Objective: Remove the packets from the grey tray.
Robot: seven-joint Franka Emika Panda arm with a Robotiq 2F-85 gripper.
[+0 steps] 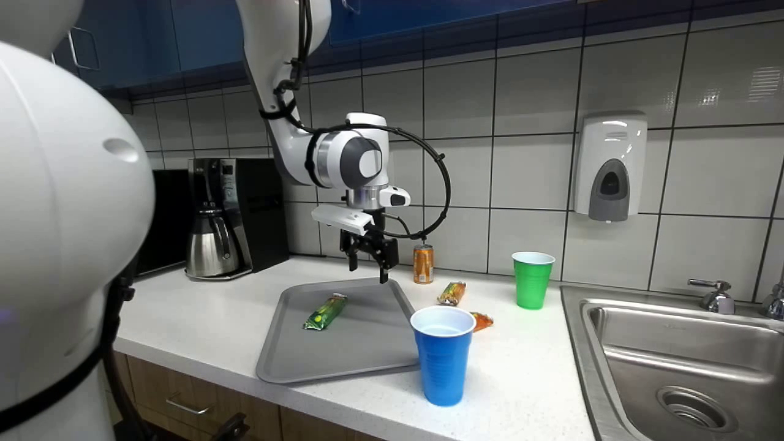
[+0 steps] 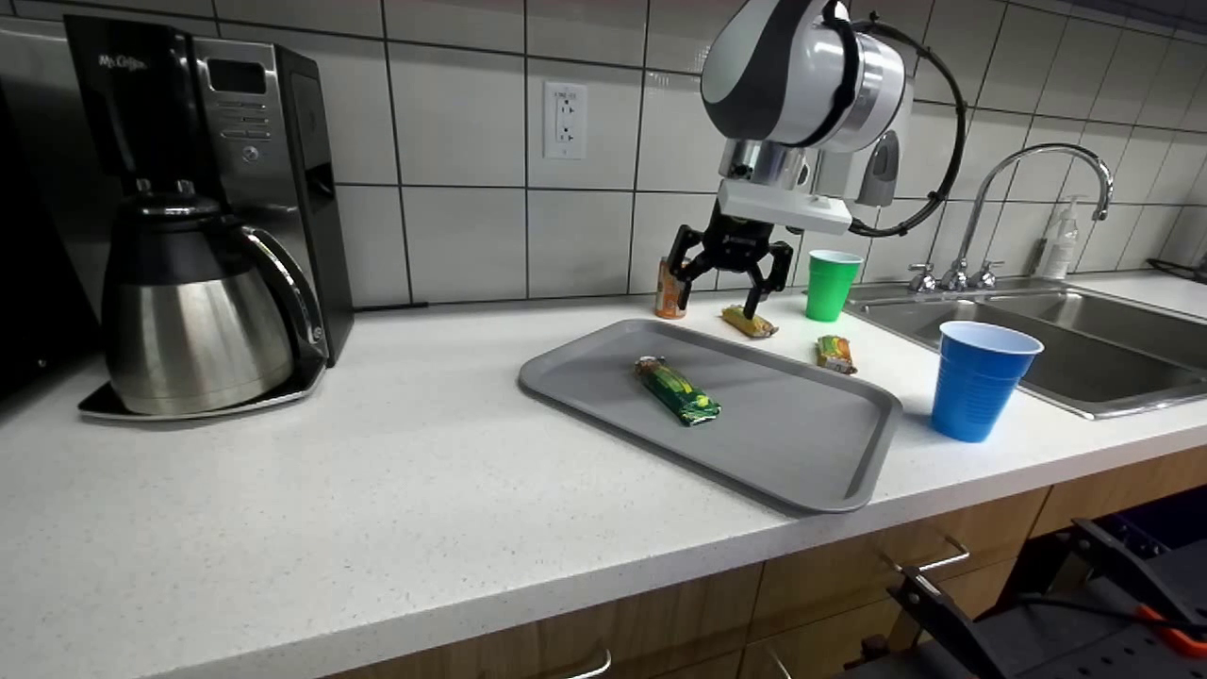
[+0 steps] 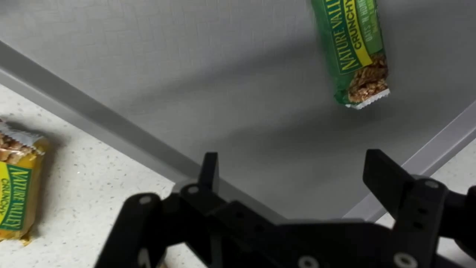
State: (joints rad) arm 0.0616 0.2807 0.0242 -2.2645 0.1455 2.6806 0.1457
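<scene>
The grey tray (image 1: 361,349) lies on the counter with a green packet (image 2: 677,389) flat on it. Two more packets rest off the tray, on the counter beyond its edge: a yellowish one (image 2: 749,322) nearer the wall and an orange-and-green one (image 2: 835,355) closer to the front. In an exterior view the blue cup partly hides an orange packet (image 1: 482,321). My gripper (image 3: 291,158) hovers above the tray's back corner, its jaws wide apart and nothing between them. From the wrist, the green packet (image 3: 351,48) shows ahead of the fingertips, and a yellow packet (image 3: 18,186) is cut off at the left.
A blue cup (image 1: 442,355) stands by the tray's right side. Toward the wall are an orange can (image 1: 423,264) and a green cup (image 1: 533,280). The steel sink (image 1: 692,361) lies to the right, a coffee maker (image 2: 198,207) to the left.
</scene>
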